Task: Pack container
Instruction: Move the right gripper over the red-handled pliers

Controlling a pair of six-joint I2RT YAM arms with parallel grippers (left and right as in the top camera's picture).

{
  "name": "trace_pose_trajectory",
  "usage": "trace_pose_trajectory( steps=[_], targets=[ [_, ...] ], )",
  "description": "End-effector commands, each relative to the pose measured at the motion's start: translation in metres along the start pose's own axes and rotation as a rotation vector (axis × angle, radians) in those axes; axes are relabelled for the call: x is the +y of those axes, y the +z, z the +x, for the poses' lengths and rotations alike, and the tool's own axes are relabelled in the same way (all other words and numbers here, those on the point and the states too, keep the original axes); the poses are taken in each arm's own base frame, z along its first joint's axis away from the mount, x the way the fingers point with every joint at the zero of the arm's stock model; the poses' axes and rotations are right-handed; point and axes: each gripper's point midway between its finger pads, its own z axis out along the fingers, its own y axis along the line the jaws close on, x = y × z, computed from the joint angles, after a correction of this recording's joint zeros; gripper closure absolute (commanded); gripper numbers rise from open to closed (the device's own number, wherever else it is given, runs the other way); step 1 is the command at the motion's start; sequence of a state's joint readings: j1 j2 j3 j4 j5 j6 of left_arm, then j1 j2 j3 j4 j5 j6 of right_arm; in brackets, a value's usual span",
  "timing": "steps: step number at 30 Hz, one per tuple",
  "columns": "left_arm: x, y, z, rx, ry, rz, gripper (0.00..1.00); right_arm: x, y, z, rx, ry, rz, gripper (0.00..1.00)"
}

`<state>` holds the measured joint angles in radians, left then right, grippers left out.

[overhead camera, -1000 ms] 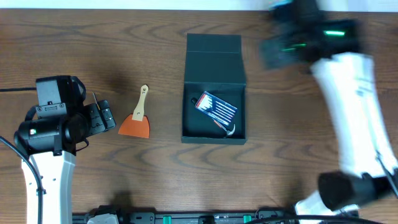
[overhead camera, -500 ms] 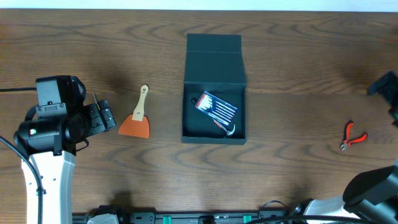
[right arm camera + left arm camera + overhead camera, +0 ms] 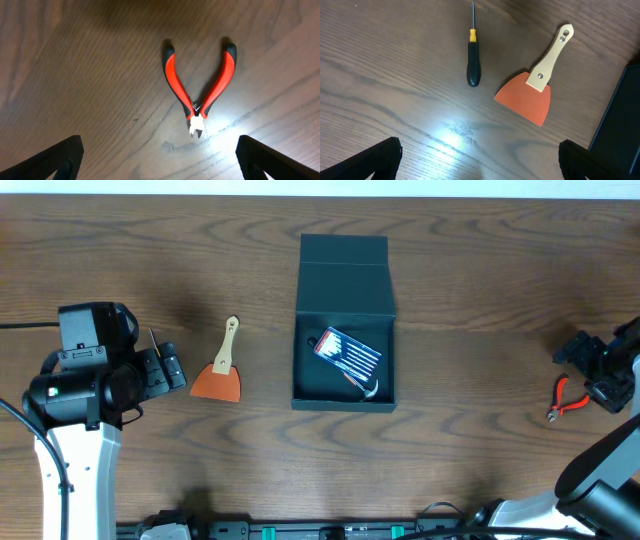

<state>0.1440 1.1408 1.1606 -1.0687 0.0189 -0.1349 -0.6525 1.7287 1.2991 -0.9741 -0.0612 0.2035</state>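
The table (image 3: pixel 480 260) is dark brown wood grain. The container (image 3: pixel 343 275) lies at its middle. It is a dark teal-green square box with matte sides. Its hinged lid is thrown open and lies flat on the far side, away from the arms' bases. Inside the container, toward its right wall, rests a blue-and-white striped packet (image 3: pixel 350 352) with a red corner.

The left gripper (image 3: pixel 168 370) stands well to the left of the container. Its jaws are spread wide and grasp nothing. In the left wrist view only the two dark fingertips (image 3: pixel 380 160) show at the bottom corners. The container's dark edge (image 3: pixel 625 120) shows at the right side of that view, outside the gap between the jaws and apart from both.

The right gripper (image 3: pixel 590 372) hangs well to the right of the container, near the table's edge. Its jaws are also parted and empty. The container does not appear in the right wrist view.

An orange scraper (image 3: pixel 532 92) with a pale wooden handle lies between the left gripper and the container. Its blade end points toward the arms' bases. A screwdriver (image 3: pixel 472 55) with a black grip and yellow collar lies farther left of the container than the scraper. Red-handled pliers (image 3: pixel 196 112) lie far right of the container, in front of the right gripper's open jaws, touching neither finger.
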Motion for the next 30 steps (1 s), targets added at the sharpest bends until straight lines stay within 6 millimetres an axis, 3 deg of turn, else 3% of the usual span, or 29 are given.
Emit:
trace_pose_trajectory(
  steps=[1, 8, 11, 30],
  targets=[
    [0.002, -0.006, -0.005, -0.022, -0.015, -0.006, 0.02, -0.006, 0.018, 0.002, 0.047, -0.039, 0.026, 0.02],
    [0.002, -0.006, -0.004, -0.021, -0.015, -0.006, 0.02, -0.012, 0.058, 0.010, 0.143, -0.048, 0.057, 0.02],
    [0.002, -0.006, -0.004, -0.022, -0.016, -0.006, 0.01, -0.012, 0.066, 0.008, 0.143, -0.055, 0.057, 0.03],
    [0.002, -0.006, -0.004, -0.022, -0.016, -0.006, 0.02, -0.005, 0.074, -0.008, 0.082, -0.210, 0.046, 0.05]
  ],
)
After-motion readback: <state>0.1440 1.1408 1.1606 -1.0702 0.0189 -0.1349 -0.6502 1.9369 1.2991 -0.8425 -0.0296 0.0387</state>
